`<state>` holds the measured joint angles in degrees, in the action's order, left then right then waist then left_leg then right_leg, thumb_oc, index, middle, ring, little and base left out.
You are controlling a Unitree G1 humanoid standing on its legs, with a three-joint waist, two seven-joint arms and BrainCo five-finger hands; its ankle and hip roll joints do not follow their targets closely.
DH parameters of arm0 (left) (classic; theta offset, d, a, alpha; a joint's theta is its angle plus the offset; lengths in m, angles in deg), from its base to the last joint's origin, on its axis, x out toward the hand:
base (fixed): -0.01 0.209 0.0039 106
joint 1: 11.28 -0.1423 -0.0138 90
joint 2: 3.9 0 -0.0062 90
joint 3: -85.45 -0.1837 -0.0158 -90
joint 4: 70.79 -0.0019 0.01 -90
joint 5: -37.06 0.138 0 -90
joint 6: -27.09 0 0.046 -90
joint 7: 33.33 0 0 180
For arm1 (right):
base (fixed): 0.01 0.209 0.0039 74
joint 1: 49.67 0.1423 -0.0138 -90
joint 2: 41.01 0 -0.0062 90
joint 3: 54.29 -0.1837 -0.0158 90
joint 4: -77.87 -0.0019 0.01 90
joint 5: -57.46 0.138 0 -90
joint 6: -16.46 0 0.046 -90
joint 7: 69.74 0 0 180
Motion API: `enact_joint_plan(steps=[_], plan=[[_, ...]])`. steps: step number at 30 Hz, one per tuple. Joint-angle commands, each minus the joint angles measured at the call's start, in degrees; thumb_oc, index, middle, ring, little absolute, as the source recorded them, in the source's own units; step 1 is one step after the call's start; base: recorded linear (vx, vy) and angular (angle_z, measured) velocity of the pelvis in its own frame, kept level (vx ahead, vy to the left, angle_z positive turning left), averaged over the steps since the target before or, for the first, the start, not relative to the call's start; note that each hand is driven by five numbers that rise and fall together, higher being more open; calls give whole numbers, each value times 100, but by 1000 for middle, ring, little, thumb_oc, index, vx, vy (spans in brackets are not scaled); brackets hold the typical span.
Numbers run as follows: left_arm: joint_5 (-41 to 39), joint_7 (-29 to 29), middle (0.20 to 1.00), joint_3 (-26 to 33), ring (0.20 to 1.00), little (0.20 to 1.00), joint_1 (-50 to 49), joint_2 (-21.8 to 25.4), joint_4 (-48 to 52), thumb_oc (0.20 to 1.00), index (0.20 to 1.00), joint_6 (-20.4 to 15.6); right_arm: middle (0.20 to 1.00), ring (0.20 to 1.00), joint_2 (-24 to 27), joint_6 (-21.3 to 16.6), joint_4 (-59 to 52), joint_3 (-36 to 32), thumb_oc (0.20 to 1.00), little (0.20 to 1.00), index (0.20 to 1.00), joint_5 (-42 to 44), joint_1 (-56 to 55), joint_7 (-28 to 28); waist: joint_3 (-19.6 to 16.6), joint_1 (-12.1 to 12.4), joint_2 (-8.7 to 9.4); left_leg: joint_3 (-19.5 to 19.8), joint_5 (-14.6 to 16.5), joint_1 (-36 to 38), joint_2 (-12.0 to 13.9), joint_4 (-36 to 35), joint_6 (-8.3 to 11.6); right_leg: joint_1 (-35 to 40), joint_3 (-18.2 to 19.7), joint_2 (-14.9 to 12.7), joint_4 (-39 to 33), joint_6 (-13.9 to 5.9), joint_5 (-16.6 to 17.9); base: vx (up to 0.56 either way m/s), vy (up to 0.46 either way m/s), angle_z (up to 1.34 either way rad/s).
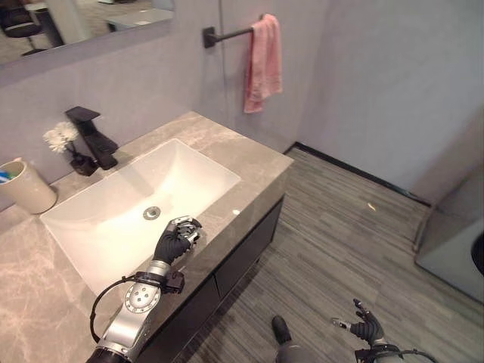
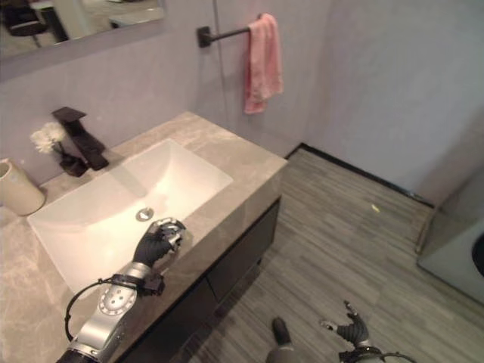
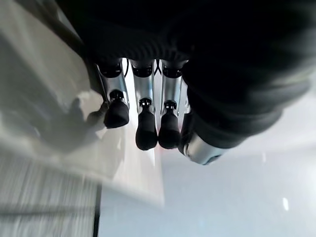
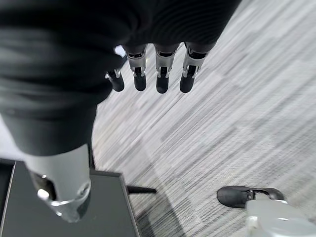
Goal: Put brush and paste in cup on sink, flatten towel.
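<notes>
Robot hand on the left (image 1: 175,240) hovers over the front rim of the sink (image 1: 113,219), fingers curled loosely and holding nothing; in its wrist view the dark tips (image 3: 146,133) hang bent over the pale basin edge. The right robot hand (image 1: 365,327) hangs low over the floor (image 1: 340,227), well apart from the counter (image 1: 249,162), fingers relaxed and spread, empty.

The cup (image 1: 26,187) stands at the far left of the counter beside the tap (image 1: 92,136) and a small flower vase (image 1: 76,155). Something blue shows at the cup's rim, probably the brush or paste already inside, though it is too small to say which. No loose brush or tube lies on the counter.

By that reading, the towel (image 1: 262,64) is the step in hand. It hangs bunched and narrow at the end of the bar (image 1: 227,34) on the wall, well beyond both hands. To do this well, the robot should step closer and raise the left hand, the nearer one, to the towel's top edge. Spreading the cloth along the bar with open fingers, rather than tugging downward, should keep it from slipping off the bar's free end.
</notes>
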<state>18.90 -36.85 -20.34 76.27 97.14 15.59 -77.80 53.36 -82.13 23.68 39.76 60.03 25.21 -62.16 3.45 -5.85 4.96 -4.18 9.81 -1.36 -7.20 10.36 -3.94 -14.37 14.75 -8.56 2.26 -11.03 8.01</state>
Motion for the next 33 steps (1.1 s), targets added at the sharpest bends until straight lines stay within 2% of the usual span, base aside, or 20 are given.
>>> enact_joint_plan(steps=[1, 2, 3, 4, 7, 8, 9, 11, 12, 19, 20, 21, 23, 24, 25, 26, 27, 28, 29, 33], plan=[[-156, 87, 200, 246, 200, 200, -96, -49, 32, 200, 200, -32, 1000, 1000, 357, -240, -414, -175, 1000, 1000, 1000, -23, 550, 277, 331, 197, -338, -102, -366, 76, 477, -606, 162, 108, -1908, -170, -359, -130, 365, -105, -17, -126], [-156, 87, 200, 248, 200, 200, -94, -47, 32, 200, 200, -32, 1000, 1000, 354, -238, -416, -175, 1000, 1000, 1000, -24, 551, 277, 322, 184, -326, -93, -389, 58, 463, -613, 162, 91, -1914, -185, -356, -128, 371, -166, -13, -160], [-169, 124, 200, 304, 200, 200, -95, -40, 39, 200, 200, -7, 1000, 1000, 399, -223, -581, -175, 1000, 1000, 1000, -100, 548, 262, 333, 264, -360, -296, -513, 47, 581, -718, 192, 220, -2631, -315, -71, -13, 110, -105, -10, -155], [-170, 125, 200, 304, 200, 200, -96, -40, 39, 200, 200, -7, 1000, 1000, 399, -218, -588, -177, 1000, 1000, 1000, -102, 543, 261, 339, 255, -360, -286, -519, 63, 579, -733, 194, 222, -2639, -320, -46, -13, 88, -150, -31, -88], [-209, 114, 200, 314, 200, 200, -16, -56, 13, 200, 200, 25, 1000, 1000, 490, -236, -633, -226, 1000, 1000, 1000, -139, 547, 276, 309, 352, -374, -598, -589, 90, 733, -778, 154, 547, -2846, -167, 839, 169, -493, -77, -71, -69], [-227, 126, 200, 319, 200, 200, -15, -77, 9, 200, 200, 36, 1000, 1000, 504, -238, -634, -225, 1000, 1000, 1000, -136, 553, 270, 275, 384, -353, -666, -590, 82, 736, -769, 172, 663, -2917, -149, 729, 208, -584, -70, -183, -40], [-249, 132, 200, 334, 200, 200, -56, -133, 13, 200, 200, 70, 1000, 1000, 536, -219, -660, -210, 1000, 1000, 1000, -166, 617, 315, 202, 516, -284, -924, -548, 114, 783, -700, 241, 1056, -3346, -86, 383, 230, -656, -23, -238, -45], [-244, 163, 200, 354, 200, 200, -84, -166, -11, 200, 200, 62, 1000, 1000, 544, -220, -611, -192, 1000, 1000, 1000, -145, 651, 324, 148, 523, -256, -1027, -563, 145, 833, -672, 295, 1138, -3238, 48, 201, 243, -645, 51, -222, -93], [-312, 137, 200, 368, 200, 200, -73, -196, -35, 200, 200, 98, 1000, 1000, 587, -203, -643, -228, 1000, 1000, 1000, -152, 584, 350, 86, 499, -242, -986, -592, 220, 942, -683, 357, 1147, -2980, 231, 138, 317, -672, 131, -251, -78], [-368, 155, 200, 202, 200, 200, 102, -335, -293, 200, 200, 221, 1000, 1000, 799, -199, -776, -304, 1000, 1000, 1000, -66, 319, 272, 35, 370, -169, -889, -566, 255, 1295, -152, 530, 1483, -2783, 626, -183, 567, -779, 78, -212, -12], [-179, 98, 200, 85, 200, 200, 159, -310, -475, 200, 200, 236, 1000, 1000, 923, -177, -620, -113, 1000, 1000, 1000, -118, 503, 282, 198, 566, -167, 7, -841, -172, 1013, 701, 633, 1556, -2484, 738, -227, 693, -785, 39, -122, -78], [142, 86, 200, 198, 200, 200, -27, -163, -482, 200, 200, 201, 1000, 1000, 951, -144, -541, -75, 1000, 1000, 1000, -221, 610, 278, 202, 706, -130, 601, -779, -552, 660, 92, 552, 1613, -2243, 688, -390, 609, -715, 45, -122, -103], [239, 39, 200, 181, 200, 200, -90, -114, -503, 200, 200, 195, 1000, 1000, 1014, -163, -533, -156, 1000, 1000, 1000, -289, 568, 400, 192, 705, -132, 517, -833, -568, 702, -51, 553, 1627, -2277, 657, -343, 575, -710, 83, 28, -108], [260, 84, 200, 158, 200, 200, -198, -86, -510, 200, 200, 219, 1000, 1000, 981, -116, -525, -138, 1000, 1000, 1000, -347, 552, 375, 216, 773, -139, 643, -965, -633, 636, -22, 581, 1629, -2254, 638, -330, 555, -724, 84, 62, -77], [289, 107, 200, 189, 200, 200, -252, -85, -553, 200, 200, 254, 1000, 1000, 945, -106, -443, -67, 1000, 1000, 1000, -367, 588, 320, 199, 766, -165, 645, -892, -539, 640, -198, 554, 1633, -2233, 645, -330, 548, -745, 62, 74, -57], [321, 95, 366, 221, 366, 366, -286, -118, -664, 366, 366, 268, 1000, 1000, 876, -101, -376, -5, 1000, 1000, 1000, -345, 602, 297, 163, 749, -205, 645, -920, -380, 661, -492, 530, 1643, -2215, 653, -354, 543, -730, 96, 82, -15], [335, 79, 476, 214, 476, 476, -334, -161, -824, 476, 476, 298, 1000, 1000, 811, -91, -314, 24, 1000, 1000, 1000, -309, 597, 263, 96, 718, -224, 607, -959, -210, 682, -718, 522, 1662, -2225, 632, -399, 534, -720, 77, 67, -15], [336, 78, 837, 213, 837, 837, -334, -164, -831, 837, 837, 292, 1000, 1000, 813, -93, -312, 27, 1000, 1000, 1000, -308, 596, 263, 97, 719, -224, 606, -974, -185, 684, -755, 523, 1672, -2223, 633, -404, 534, -720, 85, 76, -8], [345, 77, 1000, 196, 1000, 1000, -355, -222, -993, 1000, 1000, 347, 1000, 1000, 778, -78, -210, 47, 1000, 1000, 1000, -278, 614, 253, 47, 699, -244, 591, -982, -73, 681, -902, 507, 1675, -2206, 632, -423, 525, -718, 104, 123, 10], [596, 21, 1000, 199, 1000, 1000, -421, -401, -1781, 1000, 1000, 532, 1000, 1000, 480, 48, 623, 340, 1000, 1000, 1000, -101, 831, 86, -16, 686, -328, 385, -979, 205, 658, -1161, 433, 1683, -2095, 590, -430, 486, -718, 73, 109, -8]])
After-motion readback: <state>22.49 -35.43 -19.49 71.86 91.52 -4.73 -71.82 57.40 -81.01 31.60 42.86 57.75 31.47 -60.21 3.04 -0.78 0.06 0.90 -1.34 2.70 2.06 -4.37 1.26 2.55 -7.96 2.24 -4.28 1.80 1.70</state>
